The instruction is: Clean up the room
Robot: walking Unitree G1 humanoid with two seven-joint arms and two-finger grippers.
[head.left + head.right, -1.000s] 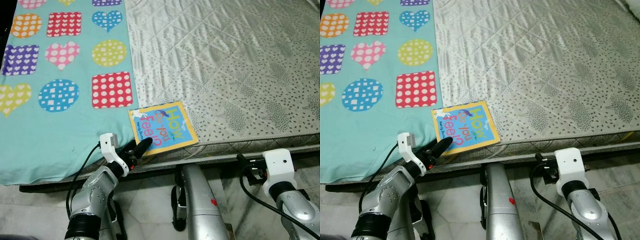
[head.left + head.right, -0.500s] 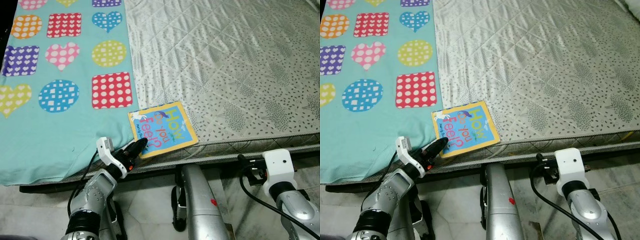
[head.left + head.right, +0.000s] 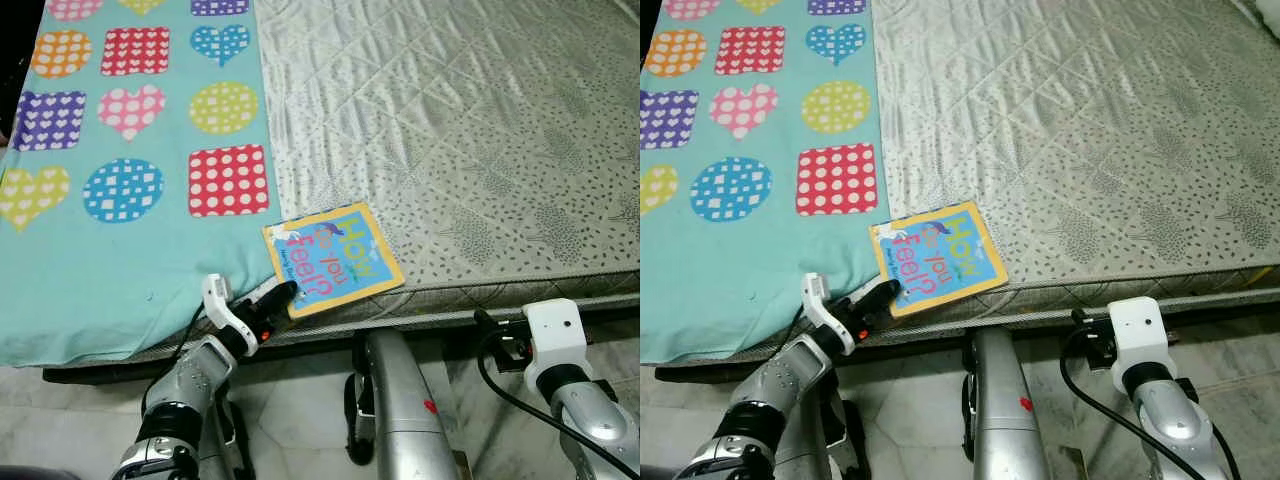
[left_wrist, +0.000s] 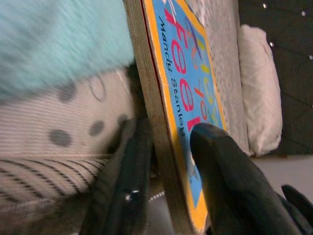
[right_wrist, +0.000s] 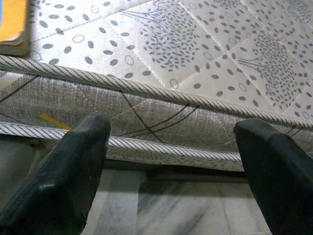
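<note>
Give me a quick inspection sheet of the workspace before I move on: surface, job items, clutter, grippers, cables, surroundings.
Surface: quilted grey mattress, partly covered by a turquoise blanket with hearts and dotted shapes.
Job's things: children's book flat at the mattress's near edge, beside the blanket.
Clutter: nothing seen.
Grippers: left gripper has one finger on the book's cover and one under it, at its near corner; right gripper open, facing the mattress side.
Cables: black cables along both arms.
Surroundings: marble floor; pillow farther along the bed.
</note>
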